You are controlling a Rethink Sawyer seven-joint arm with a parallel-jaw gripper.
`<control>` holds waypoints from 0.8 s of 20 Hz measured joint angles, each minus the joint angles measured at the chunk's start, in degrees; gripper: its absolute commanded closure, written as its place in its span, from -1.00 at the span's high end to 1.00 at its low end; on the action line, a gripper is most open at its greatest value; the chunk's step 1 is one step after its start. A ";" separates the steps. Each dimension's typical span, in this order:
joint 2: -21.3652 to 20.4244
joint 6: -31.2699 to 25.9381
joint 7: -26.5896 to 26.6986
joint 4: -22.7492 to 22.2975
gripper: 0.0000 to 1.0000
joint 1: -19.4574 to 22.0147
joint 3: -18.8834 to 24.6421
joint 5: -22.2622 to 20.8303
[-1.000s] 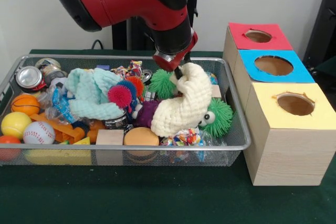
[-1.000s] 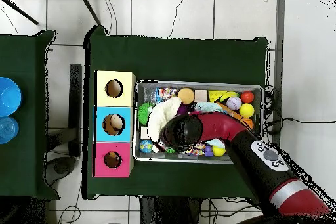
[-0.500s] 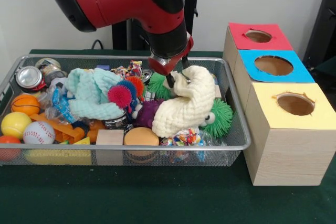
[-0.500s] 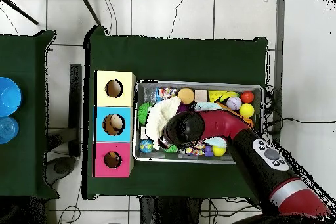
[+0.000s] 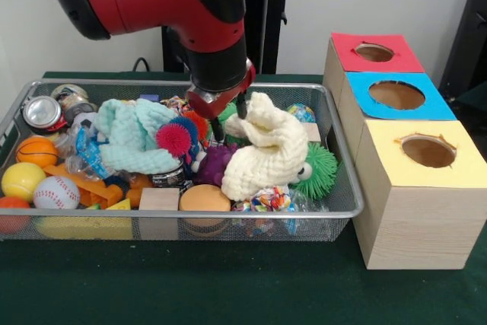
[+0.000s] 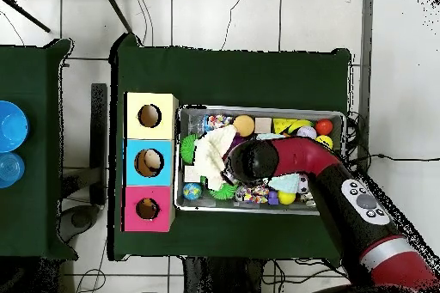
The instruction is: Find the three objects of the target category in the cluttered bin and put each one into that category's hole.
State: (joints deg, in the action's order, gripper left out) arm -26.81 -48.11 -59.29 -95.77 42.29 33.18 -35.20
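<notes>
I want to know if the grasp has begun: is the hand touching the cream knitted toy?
Touching. In the front view one finger of the hand presses against the top edge of the cream knitted toy, with no gap between them.

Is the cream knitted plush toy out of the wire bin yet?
Still in. The cream knitted plush toy lies on the clutter inside the wire bin, beside the gripper.

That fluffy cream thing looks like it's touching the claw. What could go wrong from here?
The gripper is open and touches only the top edge of the cream knitted soft toy, so it may slip back into the wire mesh bin. Its lower end rests among the clutter, beside the green spiky rubber ball, and could drag neighbours along. The floppy toy might also snag on a box hole.
</notes>
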 measured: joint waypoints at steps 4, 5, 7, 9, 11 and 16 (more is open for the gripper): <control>-0.34 0.91 0.00 2.40 1.00 -0.77 -1.30 -3.30; -0.41 1.15 0.00 2.65 1.00 -0.90 -1.45 -3.72; -0.79 2.24 0.00 3.18 1.00 -1.36 -1.93 -4.99; -1.50 4.10 0.00 3.55 1.00 -2.03 -2.73 -6.45; -1.83 5.13 0.00 3.59 1.00 -2.23 -3.09 -7.01; -3.05 9.72 0.00 3.62 1.00 -2.43 -4.46 -8.49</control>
State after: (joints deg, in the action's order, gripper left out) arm -29.86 -38.39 -59.29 -92.16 39.86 28.72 -43.69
